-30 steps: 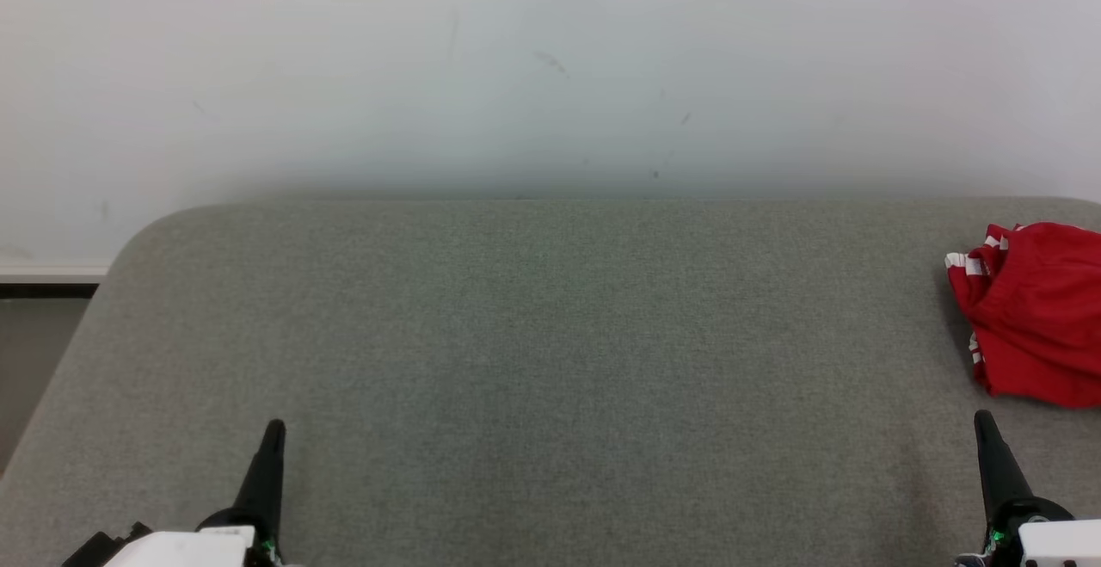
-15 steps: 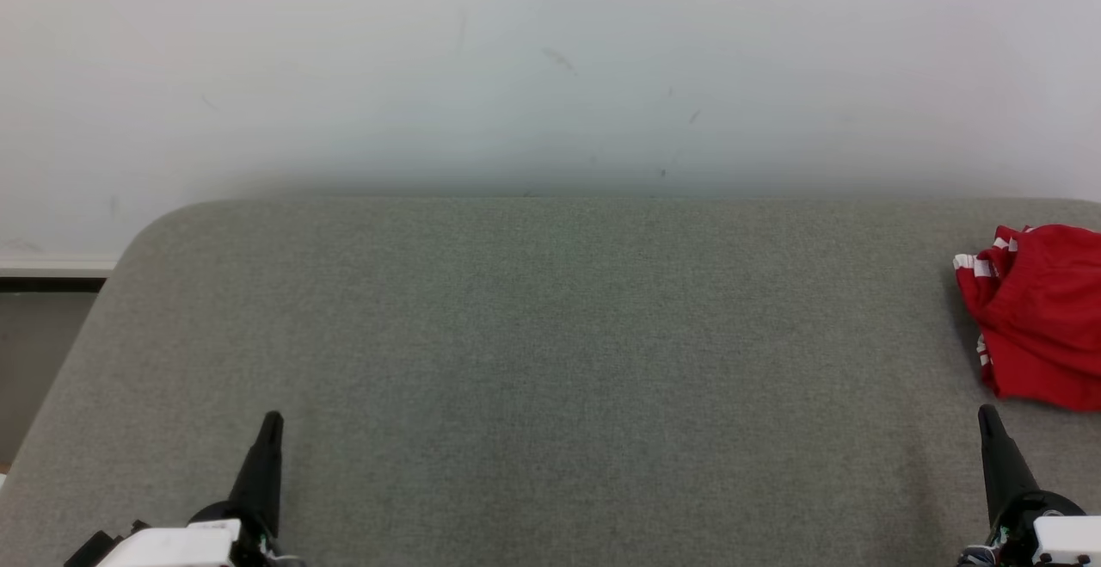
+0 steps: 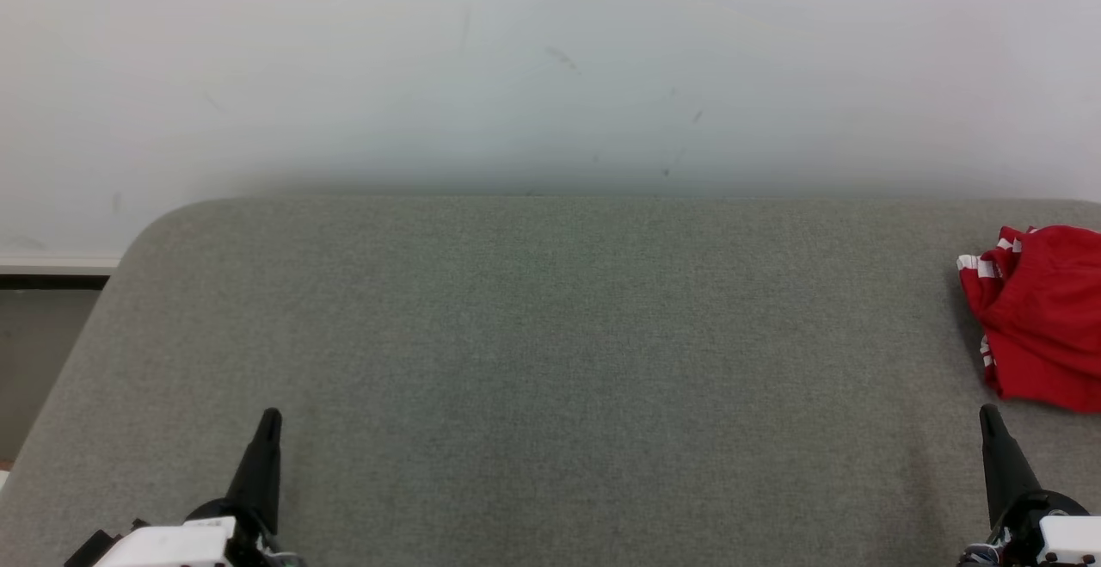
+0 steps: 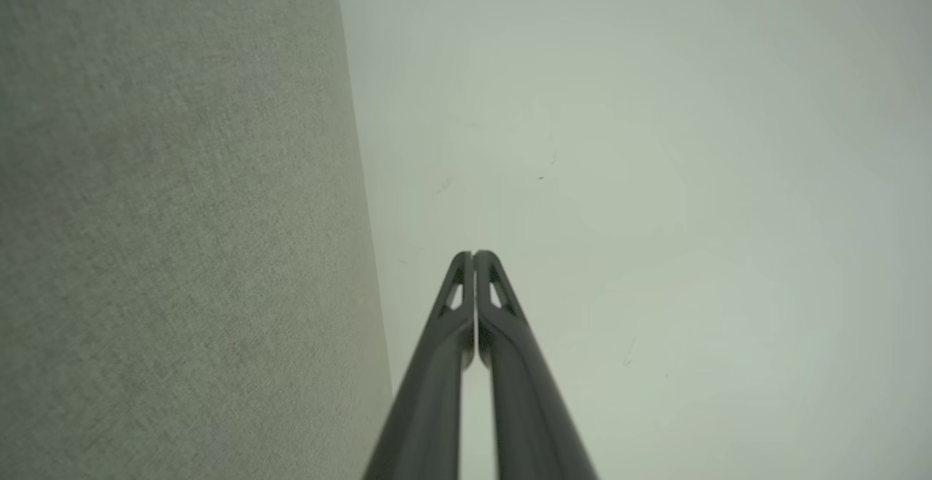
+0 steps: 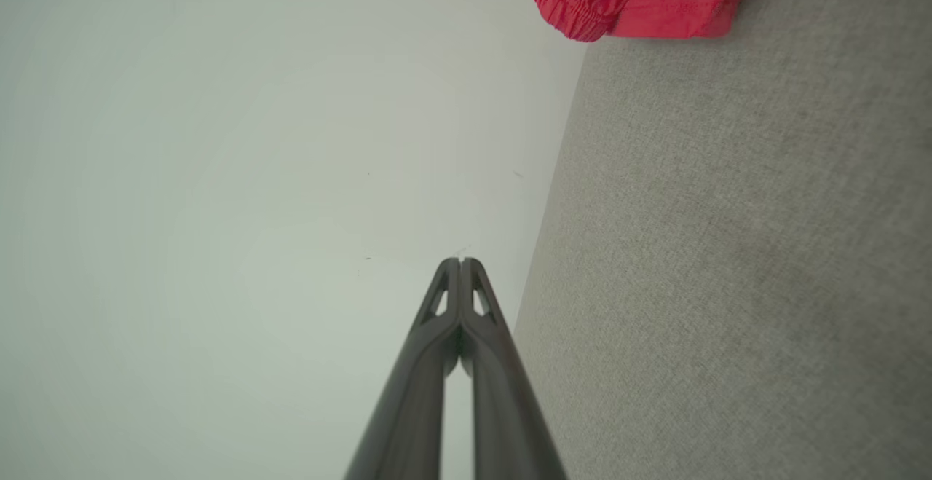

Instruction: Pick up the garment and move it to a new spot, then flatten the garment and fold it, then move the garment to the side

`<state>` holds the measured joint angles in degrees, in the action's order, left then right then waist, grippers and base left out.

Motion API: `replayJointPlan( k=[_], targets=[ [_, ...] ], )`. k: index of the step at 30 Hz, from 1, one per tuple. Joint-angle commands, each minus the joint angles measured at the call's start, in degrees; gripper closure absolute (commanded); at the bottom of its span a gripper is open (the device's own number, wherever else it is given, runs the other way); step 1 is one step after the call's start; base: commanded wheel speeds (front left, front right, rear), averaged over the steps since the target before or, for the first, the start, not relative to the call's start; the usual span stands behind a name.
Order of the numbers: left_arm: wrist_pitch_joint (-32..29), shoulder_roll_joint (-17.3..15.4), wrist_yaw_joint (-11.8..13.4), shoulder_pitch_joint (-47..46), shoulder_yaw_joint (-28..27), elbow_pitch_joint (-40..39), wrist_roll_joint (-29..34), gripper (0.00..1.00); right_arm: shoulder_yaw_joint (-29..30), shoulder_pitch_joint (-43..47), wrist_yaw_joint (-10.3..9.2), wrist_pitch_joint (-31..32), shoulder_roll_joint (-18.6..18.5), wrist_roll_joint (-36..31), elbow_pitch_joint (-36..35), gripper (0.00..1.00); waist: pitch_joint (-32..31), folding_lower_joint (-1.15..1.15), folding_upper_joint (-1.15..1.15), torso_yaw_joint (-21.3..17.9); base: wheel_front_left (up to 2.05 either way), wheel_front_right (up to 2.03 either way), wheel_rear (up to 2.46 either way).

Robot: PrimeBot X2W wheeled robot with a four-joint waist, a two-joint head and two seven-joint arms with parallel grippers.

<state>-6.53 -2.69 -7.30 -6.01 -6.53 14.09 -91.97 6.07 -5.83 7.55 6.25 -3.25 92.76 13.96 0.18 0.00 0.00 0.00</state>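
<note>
Only the view drifts; the bunched red white-striped garment (image 3: 1041,326) stays at 3 o'clock on the grey fabric table (image 3: 550,360), left gripper (image 3: 270,419) and right gripper (image 3: 989,414) closed, empty

The garment (image 3: 1041,317) is red with white stripes at its edge, the tabletop (image 3: 533,352) grey-green felt, the wall (image 3: 516,59) off-white.

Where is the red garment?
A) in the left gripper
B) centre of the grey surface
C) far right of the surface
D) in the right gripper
C: the garment lies bunched at the surface's far right, apart from the right gripper.
</note>
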Motion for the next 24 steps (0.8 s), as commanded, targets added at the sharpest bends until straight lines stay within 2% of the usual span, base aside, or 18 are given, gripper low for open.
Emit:
replayJointPlan(
  k=[1, 24],
  targets=[
    [-0.24, -0.36, -0.36, -0.49, -0.11, 0.01, -0.78, 1.0, 0.23, -0.68, -0.12, 0.11, 0.13, -0.03, 0.12, 1.0, 0.0, 0.0, 0.0, 0.0, 0.0, 0.0, 0.0],
    [-0.23, -0.36, -0.36, -0.48, -0.1, 0.0, -0.79, 1.0, 0.39, -0.7, -0.12, 0.15, 0.21, -0.22, 0.13, 1.0, 0.0, 0.0, 0.0, 0.0, 0.0, 0.0, 0.0]
  ],
)
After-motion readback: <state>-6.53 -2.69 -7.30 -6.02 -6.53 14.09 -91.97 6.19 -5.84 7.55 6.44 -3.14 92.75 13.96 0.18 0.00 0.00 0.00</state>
